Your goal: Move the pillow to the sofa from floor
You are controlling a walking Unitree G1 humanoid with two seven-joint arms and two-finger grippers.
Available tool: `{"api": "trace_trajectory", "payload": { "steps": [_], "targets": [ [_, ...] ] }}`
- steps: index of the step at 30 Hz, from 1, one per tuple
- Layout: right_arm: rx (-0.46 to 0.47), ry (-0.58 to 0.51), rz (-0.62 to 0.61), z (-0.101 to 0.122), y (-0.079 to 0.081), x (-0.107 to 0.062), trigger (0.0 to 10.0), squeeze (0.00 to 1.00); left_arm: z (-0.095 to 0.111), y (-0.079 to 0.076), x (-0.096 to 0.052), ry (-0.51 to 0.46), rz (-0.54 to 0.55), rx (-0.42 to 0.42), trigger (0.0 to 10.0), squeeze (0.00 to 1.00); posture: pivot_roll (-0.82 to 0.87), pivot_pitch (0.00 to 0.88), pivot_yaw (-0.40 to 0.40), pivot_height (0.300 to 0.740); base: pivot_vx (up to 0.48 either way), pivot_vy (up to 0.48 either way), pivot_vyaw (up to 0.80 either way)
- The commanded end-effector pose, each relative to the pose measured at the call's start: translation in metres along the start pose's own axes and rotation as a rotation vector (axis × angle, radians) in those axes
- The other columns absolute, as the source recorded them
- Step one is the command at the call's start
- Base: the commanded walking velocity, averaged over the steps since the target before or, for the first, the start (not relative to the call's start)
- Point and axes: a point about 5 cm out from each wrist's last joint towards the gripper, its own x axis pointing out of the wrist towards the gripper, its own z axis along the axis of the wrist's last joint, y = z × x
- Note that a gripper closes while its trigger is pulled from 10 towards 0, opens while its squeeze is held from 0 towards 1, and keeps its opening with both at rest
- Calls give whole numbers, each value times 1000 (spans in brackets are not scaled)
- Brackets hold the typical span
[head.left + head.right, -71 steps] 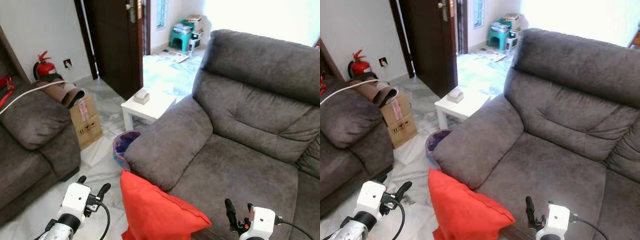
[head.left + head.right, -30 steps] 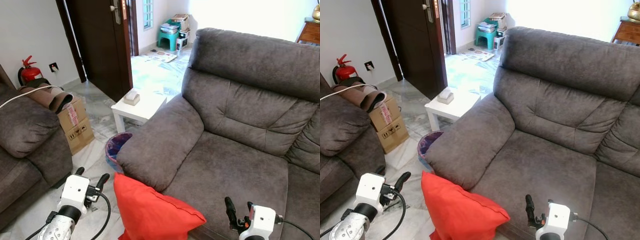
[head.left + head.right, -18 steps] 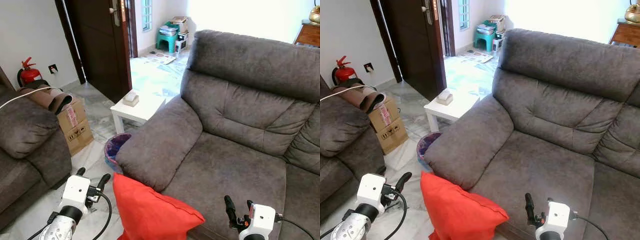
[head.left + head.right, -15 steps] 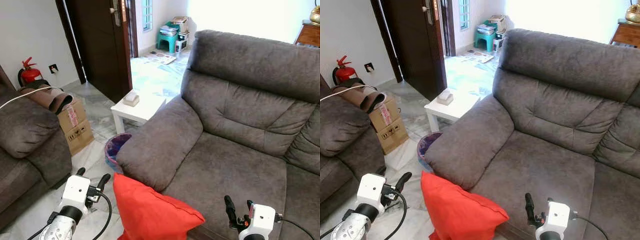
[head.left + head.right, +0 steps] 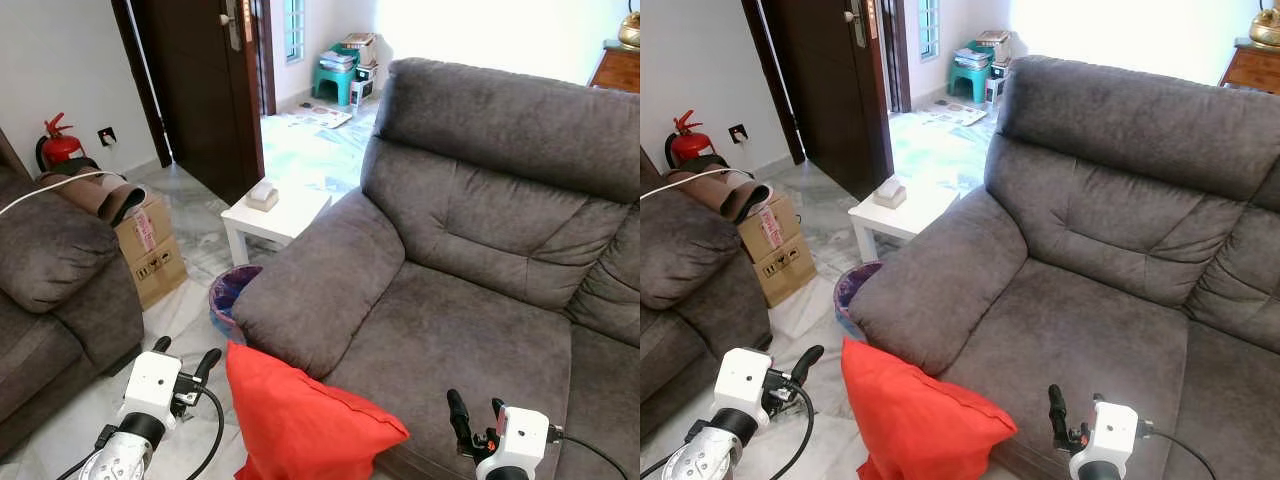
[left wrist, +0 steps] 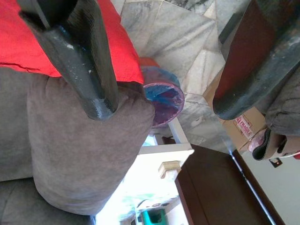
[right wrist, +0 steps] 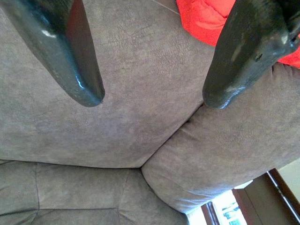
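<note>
Far left: a second grey couch (image 5: 45,260), with a cardboard box (image 5: 152,250) beside it and a fire extinguisher (image 5: 57,143) against the wall behind. Dark door (image 5: 205,80) beyond, then a small white side table (image 5: 275,215) with a purple bin (image 5: 232,290) on the marble floor (image 5: 190,320) in front of it.

Left gripper (image 5: 182,359) hung low over the floor, just left of the pillow, fingers spread wide and holding nothing. Wrist view confirmed the gap between the two black fingers (image 6: 89,70).

Red pillow (image 5: 300,420) stood propped against the front of the grey sofa (image 5: 450,300), below its left armrest and between the two grippers (its lower edge ran out of frame, so contact with the floor could not be confirmed). Neither gripper touched it.

Right gripper (image 5: 472,422) hovered over the seat's front edge, to the right of the pillow, also spread apart and empty.

Change over the last couple of seconds: the whole view shifted and then settled, so the camera moved, not the objects. Both grippers and the pillow kept the same relation throughout. Judgement: approach is not done, the grasp has not begun, the pillow remains to be lifted onto the seat
</note>
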Motion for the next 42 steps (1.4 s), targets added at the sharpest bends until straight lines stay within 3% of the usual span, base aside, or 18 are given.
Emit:
{"api": "trace_trajectory", "payload": {
  "steps": [1, 6, 42],
  "targets": [
    [2, 9, -9, 0, -1, 1, 10000, 0, 1, 1, 0, 6, -4, -4, 10000, 0, 100, 48, -17, 690, 0, 0, 0],
    [-6, 10, -1, 0, 0, 2, 10000, 0, 0, 0, 0, 7, -5, -5, 10000, 0, 99, 48, -17, 660, 0, 0, 0],
    [1, 40, -8, -3, 1, 4, 10000, 0, 1, -2, -1, 10, -1, -52, 10000, 0, 103, 48, -21, 650, 0, 0, 0]
  ]
}}
